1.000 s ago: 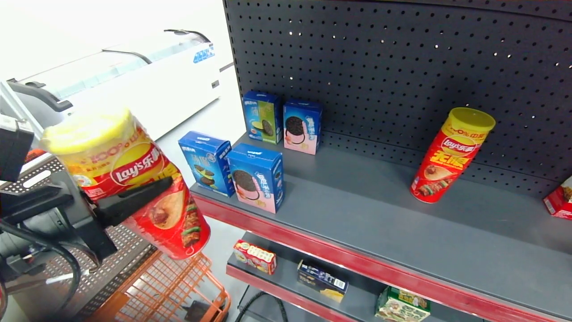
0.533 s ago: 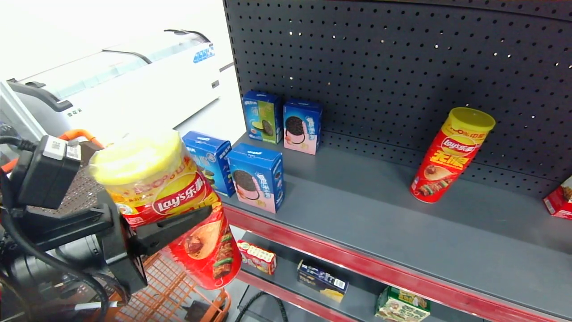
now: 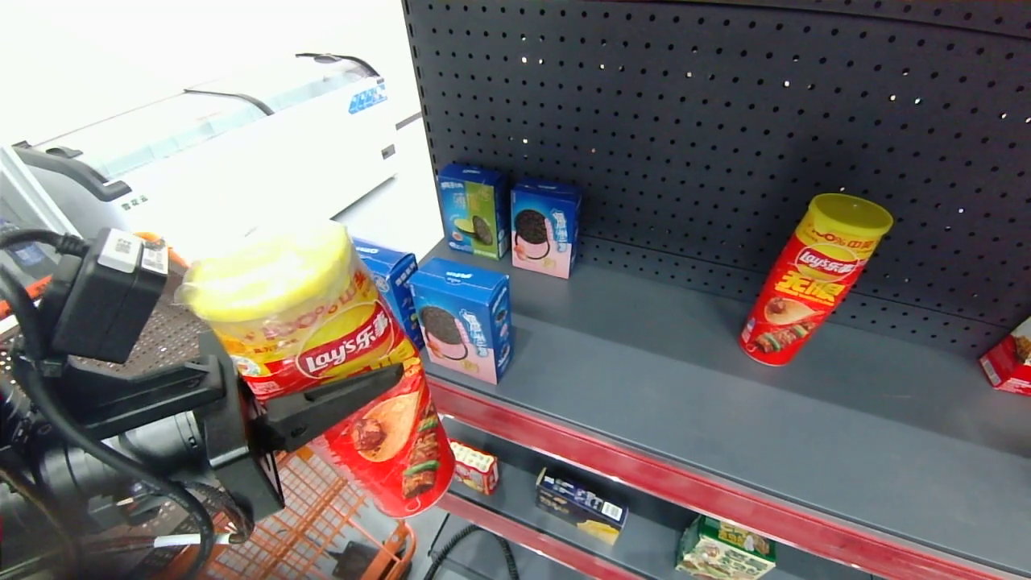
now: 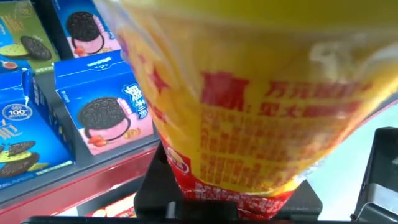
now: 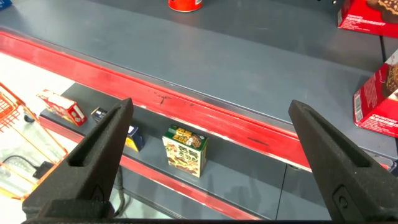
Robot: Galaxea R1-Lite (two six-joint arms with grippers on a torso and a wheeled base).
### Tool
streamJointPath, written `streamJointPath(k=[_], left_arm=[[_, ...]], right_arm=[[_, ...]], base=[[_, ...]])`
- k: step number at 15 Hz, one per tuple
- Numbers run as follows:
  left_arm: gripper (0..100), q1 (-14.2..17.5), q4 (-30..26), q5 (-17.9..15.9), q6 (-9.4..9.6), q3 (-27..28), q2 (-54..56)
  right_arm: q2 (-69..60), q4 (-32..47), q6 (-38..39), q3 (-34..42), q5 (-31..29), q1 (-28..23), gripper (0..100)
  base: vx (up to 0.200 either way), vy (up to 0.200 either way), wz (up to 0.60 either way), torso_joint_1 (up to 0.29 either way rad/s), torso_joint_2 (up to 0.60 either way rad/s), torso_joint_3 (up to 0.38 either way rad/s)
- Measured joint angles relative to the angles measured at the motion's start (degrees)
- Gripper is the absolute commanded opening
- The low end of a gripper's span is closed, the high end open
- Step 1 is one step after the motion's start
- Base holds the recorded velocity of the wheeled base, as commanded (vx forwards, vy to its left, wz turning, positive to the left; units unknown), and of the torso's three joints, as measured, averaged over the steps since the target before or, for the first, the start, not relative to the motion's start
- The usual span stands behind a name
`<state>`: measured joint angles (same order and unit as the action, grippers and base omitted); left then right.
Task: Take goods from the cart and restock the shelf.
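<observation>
My left gripper [image 3: 310, 395] is shut on a red chip can with a yellow lid [image 3: 322, 346], held tilted in the air at the left, just in front of the grey shelf [image 3: 644, 395] and its red front edge. The can [image 4: 249, 106] looms close in the left wrist view, in front of the blue cookie boxes [image 4: 106, 112]. A second chip can [image 3: 809, 278] stands upright on the shelf at the right. My right gripper [image 5: 211, 155] hangs open over the shelf's red edge [image 5: 205, 106], with nothing between its fingers.
Several blue cookie boxes [image 3: 467, 314] stand at the shelf's left end. A red box [image 3: 1007, 362] sits at the far right. The orange cart [image 3: 306, 524] is below my left arm. Small boxes [image 3: 580, 499] lie on the lower shelf. A white freezer [image 3: 242, 153] stands behind.
My left gripper has carried the chip can rightward and a bit lower, from over the cart to in front of the shelf's left end. The can on the shelf has not moved.
</observation>
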<state>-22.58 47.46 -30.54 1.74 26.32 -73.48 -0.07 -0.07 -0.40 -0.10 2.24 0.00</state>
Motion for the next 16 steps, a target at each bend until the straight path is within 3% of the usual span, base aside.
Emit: streamJointPath(k=[9,16], left_arm=[[0,0.00,-0.06,0.00,0.04,3.06,-3.41],[0,0.20,-0.09,0.05,0.02,3.85,-4.05]], right_arm=[[0.00,-0.02,-0.11,0.00,0.02,0.00,100],[0.00,0.02,0.00,0.00,0.02,0.00,100]], base=[[0.000,0.000,-0.60,0.003,0.00,0.000],[0.000,0.000,0.00,0.000,0.00,0.000]])
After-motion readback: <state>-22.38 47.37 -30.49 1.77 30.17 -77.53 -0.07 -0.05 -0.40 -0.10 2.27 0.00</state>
